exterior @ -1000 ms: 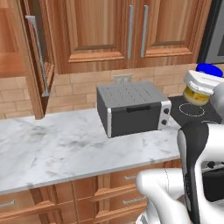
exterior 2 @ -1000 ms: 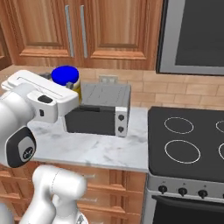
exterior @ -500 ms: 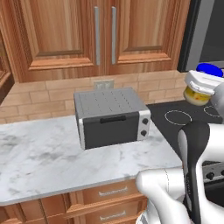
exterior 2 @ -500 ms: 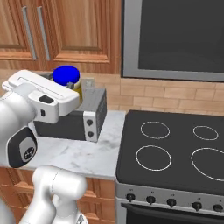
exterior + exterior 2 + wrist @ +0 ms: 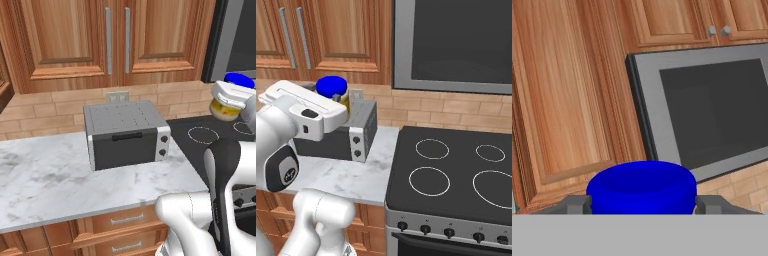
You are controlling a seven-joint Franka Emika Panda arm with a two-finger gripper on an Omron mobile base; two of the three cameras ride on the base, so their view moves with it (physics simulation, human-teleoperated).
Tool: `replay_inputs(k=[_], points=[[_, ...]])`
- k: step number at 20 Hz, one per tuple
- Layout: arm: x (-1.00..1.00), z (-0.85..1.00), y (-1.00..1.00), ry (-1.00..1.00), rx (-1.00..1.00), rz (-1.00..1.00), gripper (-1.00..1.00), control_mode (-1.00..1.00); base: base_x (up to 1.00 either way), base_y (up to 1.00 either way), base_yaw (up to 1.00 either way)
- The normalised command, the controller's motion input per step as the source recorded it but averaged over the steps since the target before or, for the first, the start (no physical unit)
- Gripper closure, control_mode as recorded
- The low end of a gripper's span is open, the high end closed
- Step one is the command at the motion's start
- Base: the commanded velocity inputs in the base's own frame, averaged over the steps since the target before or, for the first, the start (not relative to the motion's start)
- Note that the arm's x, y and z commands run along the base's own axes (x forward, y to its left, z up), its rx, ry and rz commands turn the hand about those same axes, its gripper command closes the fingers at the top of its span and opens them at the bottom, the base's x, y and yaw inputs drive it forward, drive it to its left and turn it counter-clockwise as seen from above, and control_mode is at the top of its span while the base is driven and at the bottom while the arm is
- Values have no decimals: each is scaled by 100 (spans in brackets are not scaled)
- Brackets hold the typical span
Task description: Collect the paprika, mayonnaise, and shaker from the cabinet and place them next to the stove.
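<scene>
While the gripper [image 5: 643, 204] is clamping the mayonnaise [image 5: 642, 187], the stove [image 5: 456, 175] at three o'clock is risking a wrong drop.

Glossy white rounded arm [image 5: 301, 150], dark joint caps, boxy white hand, grey fingers [image 5: 576, 204]

One squat yellowish mayonnaise jar with blue lid [image 5: 231, 99]. One grey toaster oven [image 5: 127, 134] on white marble desk [image 5: 45, 185]; two small round knobs on its right front panel. One black glass stove [image 5: 456, 175]; four white ring burners. Five dark knobs along steel front in right base view. One dark-glass microwave with silver frame [image 5: 456, 45]. Two vertical silver bar handles [image 5: 108, 40] on brown wooden cabinet doors. One wall outlet [image 5: 118, 96].
</scene>
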Motion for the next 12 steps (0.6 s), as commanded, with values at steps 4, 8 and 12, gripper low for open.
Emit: replay_inputs(k=[4, 8, 12], points=[[9, -48, -2, 0, 0, 20, 100, -100, 0, 0, 0], [18, -51, -8, 0, 0, 24, 100, -100, 0, 0, 0], [21, -53, -6, 0, -3, 26, 100, -100, 0, 0, 0]])
